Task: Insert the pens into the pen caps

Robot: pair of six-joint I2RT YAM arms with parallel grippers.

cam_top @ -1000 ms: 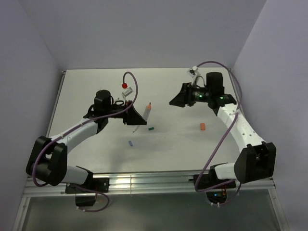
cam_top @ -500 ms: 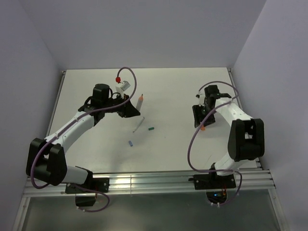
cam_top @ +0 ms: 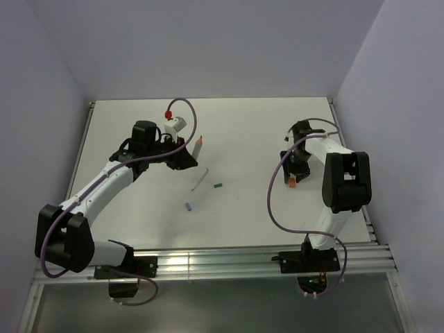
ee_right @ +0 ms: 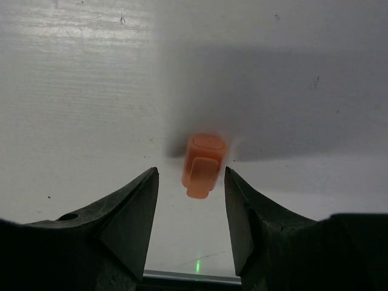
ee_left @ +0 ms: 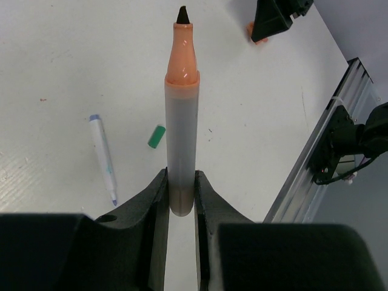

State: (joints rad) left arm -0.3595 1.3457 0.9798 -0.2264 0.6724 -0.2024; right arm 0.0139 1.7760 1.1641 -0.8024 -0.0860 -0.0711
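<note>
Your left gripper (ee_left: 180, 177) is clamped on the thick grey pen (ee_left: 182, 133), held off the table (cam_top: 263, 125) up-left of the green cap (cam_top: 217, 186), orange tip pointing outward. The thin pen (cam_top: 200, 182) lies just left of the green cap, the blue cap (cam_top: 188, 206) down-left of it. Well right of the green cap, your right gripper (ee_right: 190, 174) straddles the orange cap (ee_right: 203, 159), jaws apart, touching neither side

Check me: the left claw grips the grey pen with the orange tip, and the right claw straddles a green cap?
Not quite: the cap the right gripper straddles is orange, not green, as the right wrist view shows. The left gripper does grip the grey orange-tipped pen.
</note>
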